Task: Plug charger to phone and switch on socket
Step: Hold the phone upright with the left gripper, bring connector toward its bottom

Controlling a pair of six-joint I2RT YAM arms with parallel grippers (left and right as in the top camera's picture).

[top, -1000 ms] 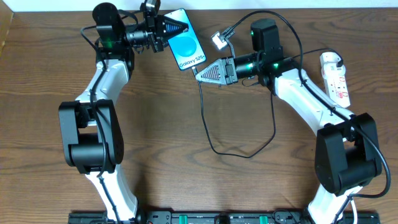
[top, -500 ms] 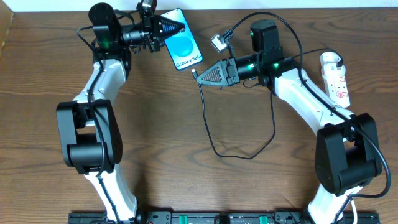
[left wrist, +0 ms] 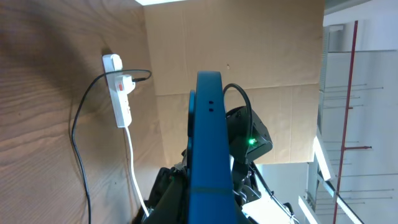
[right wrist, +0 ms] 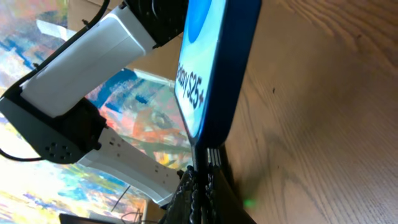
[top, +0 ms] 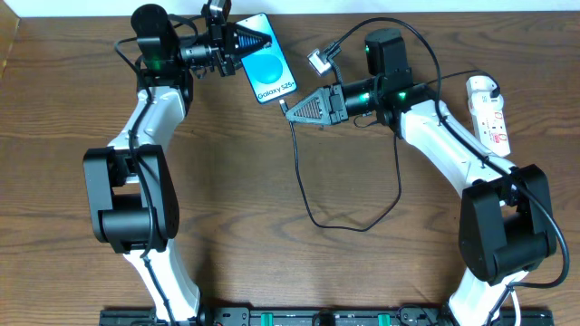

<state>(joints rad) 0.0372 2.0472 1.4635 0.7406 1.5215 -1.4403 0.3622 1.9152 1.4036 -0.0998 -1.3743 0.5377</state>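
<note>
Here the right hand [top: 290, 110], clamped on the charger plug [right wrist: 205, 158], sits just below the Galaxy phone's [top: 270, 71] lower end, on its long axis; the left hand [top: 262, 41] grips its top.

A brown wooden table [top: 272, 263] with strong grain lies underneath everything. In the left wrist view, a tan cardboard panel [left wrist: 249, 50] stands at its edge, with a thin red pole [left wrist: 354, 93] beside it. The right wrist view shows a blue-and-orange painted backdrop [right wrist: 25, 180].
</note>
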